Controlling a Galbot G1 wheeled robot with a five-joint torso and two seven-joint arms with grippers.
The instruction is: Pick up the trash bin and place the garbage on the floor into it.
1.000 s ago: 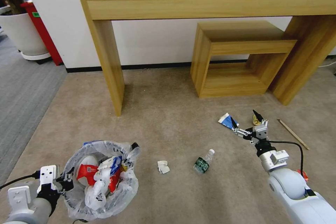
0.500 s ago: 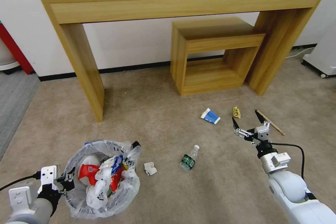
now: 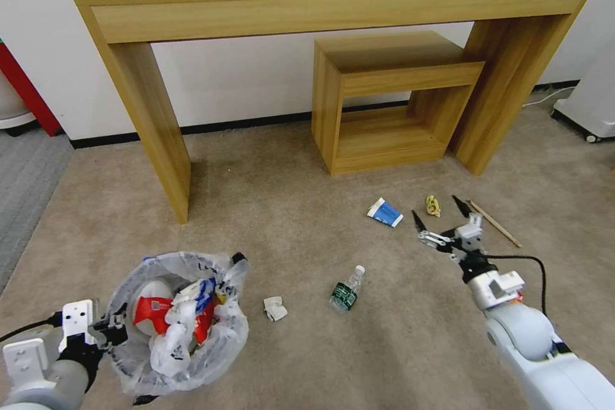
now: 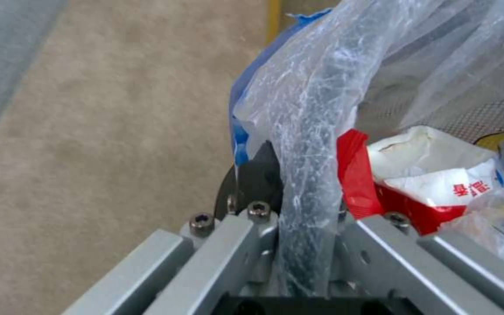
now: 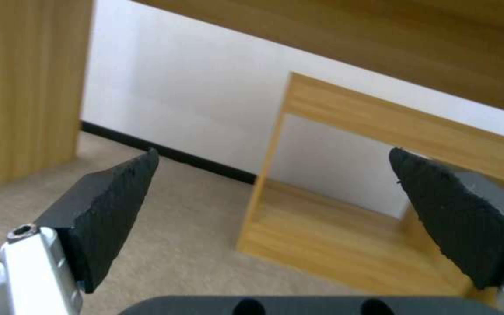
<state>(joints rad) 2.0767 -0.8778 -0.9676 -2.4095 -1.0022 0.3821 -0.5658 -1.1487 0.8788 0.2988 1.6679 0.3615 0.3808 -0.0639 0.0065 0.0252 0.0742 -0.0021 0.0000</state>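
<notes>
The small round dark-framed trash bin lined with a crinkly translucent plastic bag is held at the robot's lower left by the left gripper, whose fingers are clamped on the rim with the bag film pinched between them, as is seen closely in the left wrist view. The bin is already loaded with red and white wrappers. The right gripper is held with its black fingertips spread wide apart, high above the beige-brown short-pile carpet, with nothing between them. Near it lie a blue-and-white carton, a small yellow scrap and a thin wooden stick; a green-labelled clear bottle and a crumpled white paper are nearer the bin.

Several risks can be judged. The rim grip is made partly through slippery film, so the loaded bin may slip or tilt and spill if it is swung. The yellow scrap and the stick are thin and lie flat, so they may be missed or only pushed along the pile. The carton and scrap lie close together, so one may be knocked away while the other is taken. The bottle may roll if nudged.
</notes>
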